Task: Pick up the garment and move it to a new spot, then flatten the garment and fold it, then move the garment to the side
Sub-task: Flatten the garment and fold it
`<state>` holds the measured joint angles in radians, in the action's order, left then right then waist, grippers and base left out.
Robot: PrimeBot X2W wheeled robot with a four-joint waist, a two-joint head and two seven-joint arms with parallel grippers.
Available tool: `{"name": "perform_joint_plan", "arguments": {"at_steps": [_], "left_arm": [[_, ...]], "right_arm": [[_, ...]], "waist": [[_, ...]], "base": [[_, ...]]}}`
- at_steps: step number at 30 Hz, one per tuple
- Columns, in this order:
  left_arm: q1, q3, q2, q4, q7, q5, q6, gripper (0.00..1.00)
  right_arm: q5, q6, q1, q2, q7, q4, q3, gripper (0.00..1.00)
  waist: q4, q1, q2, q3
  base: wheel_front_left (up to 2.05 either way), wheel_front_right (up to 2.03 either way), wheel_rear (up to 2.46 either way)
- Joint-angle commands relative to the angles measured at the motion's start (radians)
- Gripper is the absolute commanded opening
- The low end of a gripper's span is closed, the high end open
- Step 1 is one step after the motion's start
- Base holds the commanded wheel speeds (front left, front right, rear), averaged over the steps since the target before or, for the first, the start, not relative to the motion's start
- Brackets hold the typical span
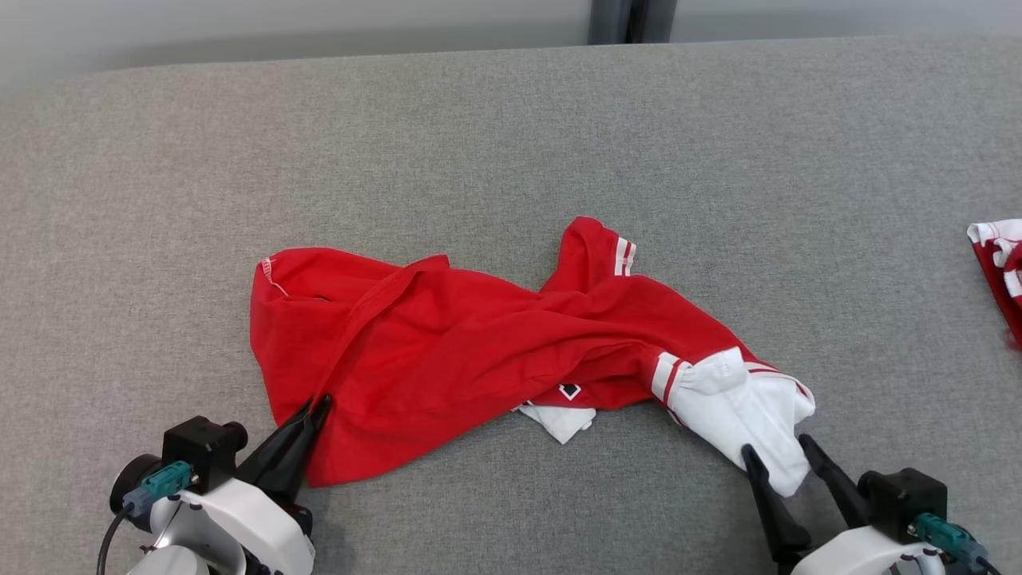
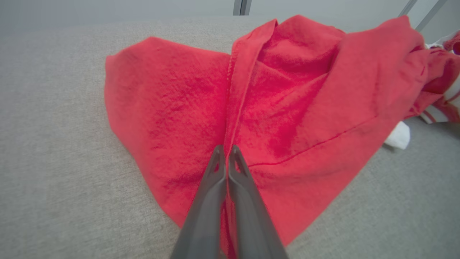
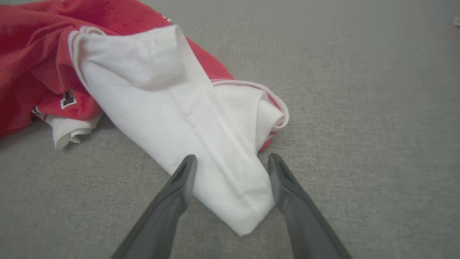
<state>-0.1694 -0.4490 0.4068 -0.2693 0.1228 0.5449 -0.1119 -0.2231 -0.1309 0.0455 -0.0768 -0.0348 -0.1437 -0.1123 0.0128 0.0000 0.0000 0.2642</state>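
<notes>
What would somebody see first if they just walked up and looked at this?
A crumpled red cloth garment with a white sleeve sprawls across the middle of the grey fabric surface. The left tool is pinched shut on its near red edge, and the right tool stands open with a finger on each side of the white sleeve's tip.

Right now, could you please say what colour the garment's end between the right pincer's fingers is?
The garment's end is white; best seen in the right wrist view.
</notes>
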Motion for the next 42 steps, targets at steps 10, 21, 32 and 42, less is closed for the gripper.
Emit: {"name": "perform_joint_plan", "arguments": {"at_steps": [10,21,32,42], "left_arm": [[-0.018,0.002,0.002,0.0,0.025,0.003,0.014,0.0],[-0.004,0.073,0.031,0.177,0.003,0.028,0.106,0.0],[-0.046,0.195,0.05,0.457,-0.035,0.119,0.176,0.0],[-0.211,0.299,0.066,0.597,-0.063,0.181,0.2,0.0]], "right_arm": [[-0.049,0.0,0.032,0.006,0.034,-0.046,-0.009,0.0],[-0.011,0.0,0.022,-0.034,0.059,0.183,0.069,0.0],[-0.023,0.0,-0.125,-0.086,0.1,0.418,0.153,0.0],[-0.076,0.0,-0.379,-0.171,0.12,0.484,0.193,0.0]], "waist": [[-0.001,0.0,0.0,-0.005],[-0.01,0.0,0.0,-0.039],[-0.018,0.0,0.0,-0.068],[-0.019,0.0,0.0,-0.097]], "base": [[0.0,0.0,0.0],[0.0,0.0,0.0],[0.0,0.0,0.0],[0.0,0.0,0.0]]}}
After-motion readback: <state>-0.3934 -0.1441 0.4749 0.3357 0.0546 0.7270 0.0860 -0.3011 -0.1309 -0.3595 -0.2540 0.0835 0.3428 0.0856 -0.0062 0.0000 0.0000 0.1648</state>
